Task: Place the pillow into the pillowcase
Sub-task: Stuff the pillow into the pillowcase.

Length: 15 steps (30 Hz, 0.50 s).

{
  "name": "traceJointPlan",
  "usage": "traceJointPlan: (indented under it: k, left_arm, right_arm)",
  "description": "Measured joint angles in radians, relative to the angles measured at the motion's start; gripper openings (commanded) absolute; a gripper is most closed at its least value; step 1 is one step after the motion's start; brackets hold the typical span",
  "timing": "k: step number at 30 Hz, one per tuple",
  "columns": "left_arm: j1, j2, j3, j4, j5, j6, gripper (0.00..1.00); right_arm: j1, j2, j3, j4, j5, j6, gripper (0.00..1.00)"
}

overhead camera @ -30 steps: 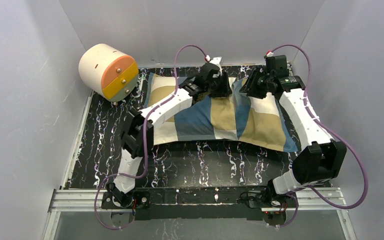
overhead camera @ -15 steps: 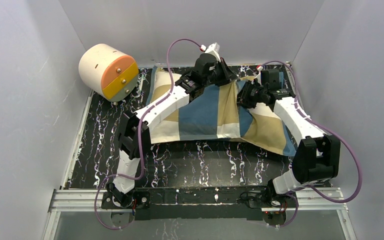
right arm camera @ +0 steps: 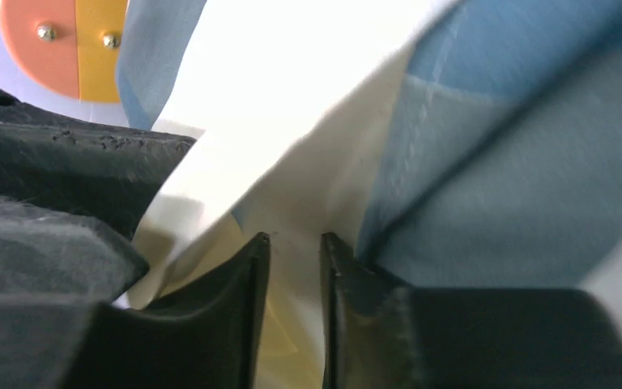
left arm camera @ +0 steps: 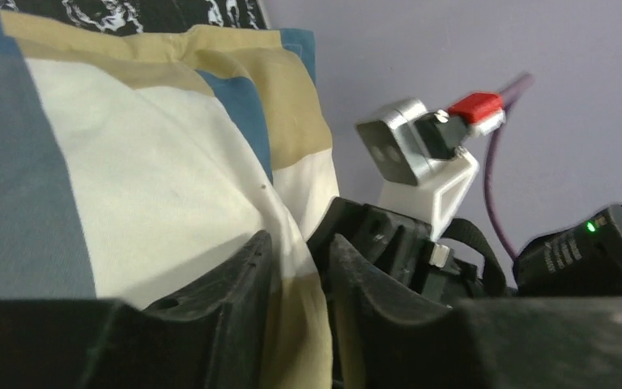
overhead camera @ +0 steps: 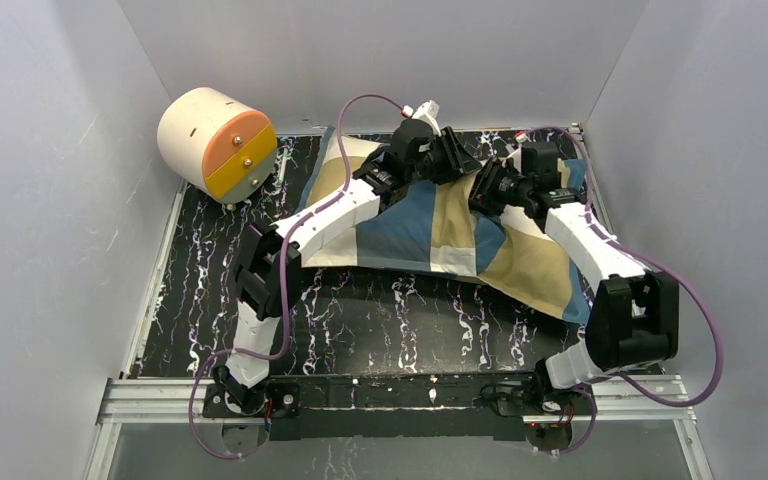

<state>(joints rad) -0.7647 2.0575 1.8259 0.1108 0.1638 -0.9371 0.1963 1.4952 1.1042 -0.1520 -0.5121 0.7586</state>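
Because both arms reach over the pillowcase [overhead camera: 430,225] to its far edge, the coming move turns on that edge. The case lies across the worktop [overhead camera: 380,320] with its long axis left to right, and it extends back toward the bases from both end effectors. The left end effector [left arm camera: 298,243] stands nearly closed, pinching a fold of cream cloth. The right end effector [right arm camera: 294,241], just beside it on its right, has its fingers a little apart, with no fold pinched between them. No bare pillow shows; the plump case suggests it lies inside.
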Motion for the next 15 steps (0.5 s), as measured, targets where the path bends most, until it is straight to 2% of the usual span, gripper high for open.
traceJointPlan:
  k: [1,2,8,11,15]
  left_arm:
    - [0.002,0.000,0.019,-0.043,-0.001,0.026,0.48]
    - [0.003,0.000,0.042,-0.091,-0.002,0.056,0.51]
    - [0.007,-0.057,0.106,-0.349,-0.029,0.239,0.54]
    - [0.020,-0.136,0.064,-0.434,-0.045,0.306,0.55]
    - [0.079,-0.285,-0.056,-0.517,-0.057,0.365,0.56]
  right_arm:
    - [-0.003,-0.008,0.009,-0.030,0.021,-0.004,0.46]
    - [-0.010,-0.026,0.019,-0.075,0.049,-0.009,0.47]
    - [-0.072,-0.203,0.026,-0.294,0.177,-0.041,0.49]
    - [-0.084,-0.291,0.027,-0.345,0.186,-0.079,0.49]
    - [-0.082,-0.332,0.045,-0.372,0.104,-0.122,0.51]
